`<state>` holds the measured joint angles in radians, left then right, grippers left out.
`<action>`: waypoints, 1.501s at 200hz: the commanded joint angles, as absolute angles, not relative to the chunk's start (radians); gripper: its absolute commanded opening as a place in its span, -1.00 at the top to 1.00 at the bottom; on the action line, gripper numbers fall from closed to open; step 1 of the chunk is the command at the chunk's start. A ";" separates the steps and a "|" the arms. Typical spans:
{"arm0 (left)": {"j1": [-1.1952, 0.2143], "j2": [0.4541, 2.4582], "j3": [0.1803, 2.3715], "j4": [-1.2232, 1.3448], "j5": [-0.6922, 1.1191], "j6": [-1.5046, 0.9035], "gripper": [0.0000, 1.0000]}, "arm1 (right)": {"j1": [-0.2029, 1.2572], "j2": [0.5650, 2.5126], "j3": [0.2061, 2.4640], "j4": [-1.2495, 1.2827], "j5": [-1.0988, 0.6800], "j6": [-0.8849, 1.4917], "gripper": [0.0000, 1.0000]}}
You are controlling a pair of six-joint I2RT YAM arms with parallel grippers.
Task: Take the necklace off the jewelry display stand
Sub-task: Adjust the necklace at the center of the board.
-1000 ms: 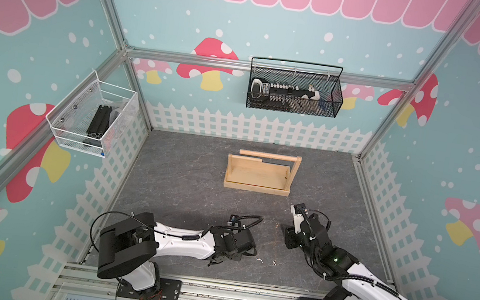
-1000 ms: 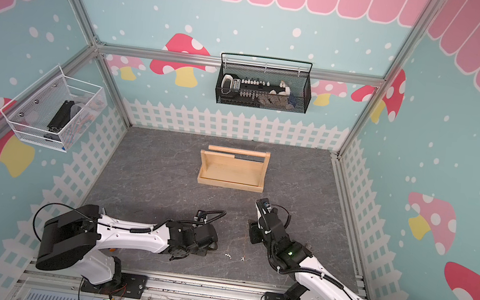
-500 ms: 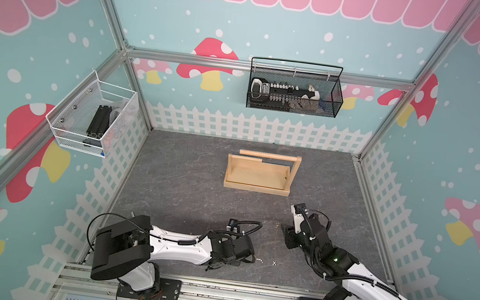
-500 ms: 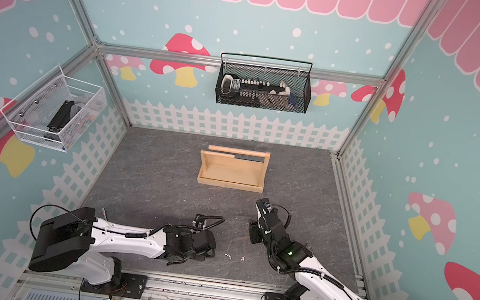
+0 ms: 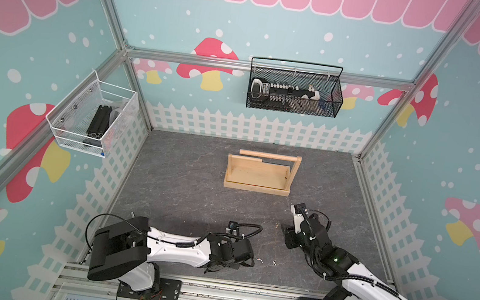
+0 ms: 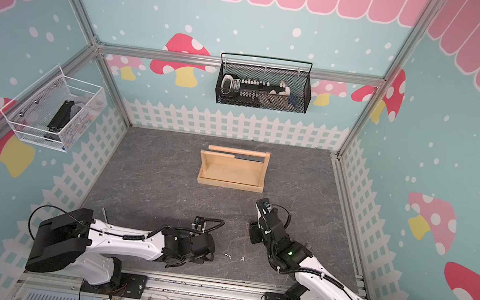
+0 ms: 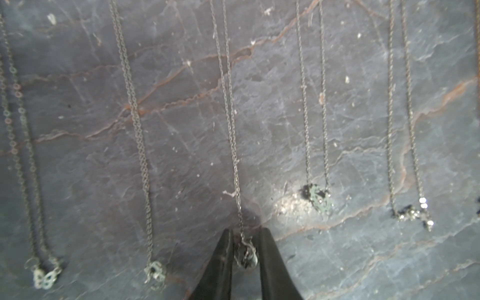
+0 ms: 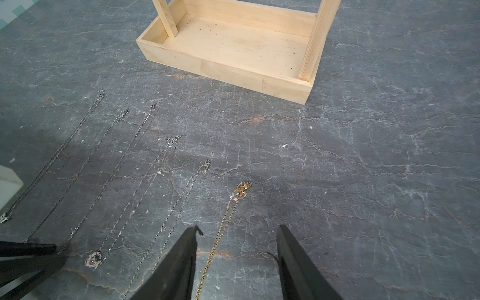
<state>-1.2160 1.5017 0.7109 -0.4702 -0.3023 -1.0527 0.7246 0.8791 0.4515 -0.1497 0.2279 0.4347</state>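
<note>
Left arm point(image 5: 174, 245): stretched out low and nearly flat, wrist close to the floor.
Left gripper point(image 7: 244, 232): jaws narrowly parted, tips pointing down.
Right arm point(image 5: 369, 287): bent, wrist raised, reaching forward.
Right gripper point(image 8: 239, 228): jaws well apart.

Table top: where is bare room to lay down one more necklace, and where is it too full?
Bare tabletop lies between the jewelry display stand and the left fence, and between the stand and the right fence. Crowded: the front strip between the left arm and right arm, where the necklaces lie side by side.
</note>
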 commanded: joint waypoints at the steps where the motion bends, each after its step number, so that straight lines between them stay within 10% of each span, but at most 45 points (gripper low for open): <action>1: -1.222 1.470 0.702 -0.546 -0.314 -1.079 0.39 | 0.723 0.869 0.439 -0.153 0.240 0.442 -0.02; 300: -1.160 1.739 0.977 -0.509 -0.285 -0.917 0.25 | 0.723 0.860 0.438 -0.160 0.242 0.441 -0.03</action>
<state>-1.1652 1.7245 0.9710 -0.5247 -0.2855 -0.9157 0.7246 0.8688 0.4511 -0.1501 0.2283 0.4347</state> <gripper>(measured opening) 0.380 0.512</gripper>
